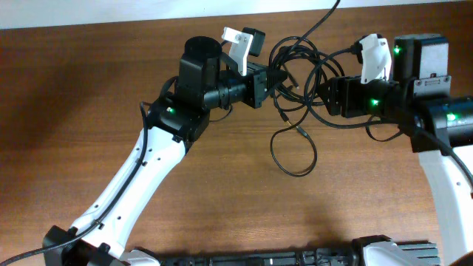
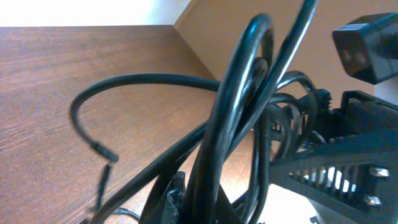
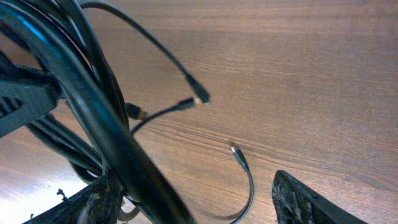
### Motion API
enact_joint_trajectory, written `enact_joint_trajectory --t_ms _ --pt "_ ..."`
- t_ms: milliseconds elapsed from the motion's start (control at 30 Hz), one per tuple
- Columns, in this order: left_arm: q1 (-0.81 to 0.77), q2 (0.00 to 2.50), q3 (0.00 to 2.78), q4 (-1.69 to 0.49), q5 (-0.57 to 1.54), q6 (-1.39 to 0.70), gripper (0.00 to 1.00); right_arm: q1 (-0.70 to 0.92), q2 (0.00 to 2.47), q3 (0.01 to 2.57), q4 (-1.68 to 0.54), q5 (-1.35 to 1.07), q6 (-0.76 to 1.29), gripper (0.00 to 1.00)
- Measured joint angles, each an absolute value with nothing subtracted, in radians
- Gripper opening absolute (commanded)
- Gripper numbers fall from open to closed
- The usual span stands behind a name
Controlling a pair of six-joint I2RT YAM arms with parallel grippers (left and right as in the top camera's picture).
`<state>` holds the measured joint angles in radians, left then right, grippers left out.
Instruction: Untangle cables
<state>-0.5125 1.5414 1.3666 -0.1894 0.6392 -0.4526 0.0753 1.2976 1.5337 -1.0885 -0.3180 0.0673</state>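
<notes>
Held the cables (image 1: 299, 77) bunched over the worktop (image 1: 222, 192) in closed left fingers (image 1: 276, 78), with right fingers (image 3: 298, 199) spread open around one strand; likely called next for gripping that strand and drawing it clear.

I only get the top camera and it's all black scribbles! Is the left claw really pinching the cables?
Observer: Yes. In the left wrist view the cables rise in a bunch right out of the shut left claw.
Operator: And the right claw?
Observer: Right wrist view: the right claw is open, its fingers far apart.
Operator: Any ends loose?
Observer: A light-tipped plug sticks out free.
</notes>
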Motion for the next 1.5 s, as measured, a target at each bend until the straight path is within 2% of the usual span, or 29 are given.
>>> enact_joint_trajectory --t_ms 433,667,867,1167,1500 --pt "-0.524 1.543 1.367 -0.189 0.704 -0.453 0.0 0.076 1.343 1.534 -1.088 -0.181 0.115 0.74" --pt "-0.525 1.543 1.367 -0.208 0.746 -0.448 0.0 0.086 1.343 1.534 -1.122 -0.014 0.318 0.74" --pt "-0.411 1.543 1.367 -0.279 0.776 -0.444 0.0 0.086 1.346 1.534 -1.179 0.141 0.451 0.74" --pt "-0.287 1.543 1.367 -0.289 0.779 -0.437 0.0 0.078 1.346 1.534 -1.19 0.214 0.496 0.74" --pt "-0.274 1.543 1.367 -0.289 0.778 -0.437 0.0 0.077 1.346 1.534 -1.191 0.2 0.498 0.75"
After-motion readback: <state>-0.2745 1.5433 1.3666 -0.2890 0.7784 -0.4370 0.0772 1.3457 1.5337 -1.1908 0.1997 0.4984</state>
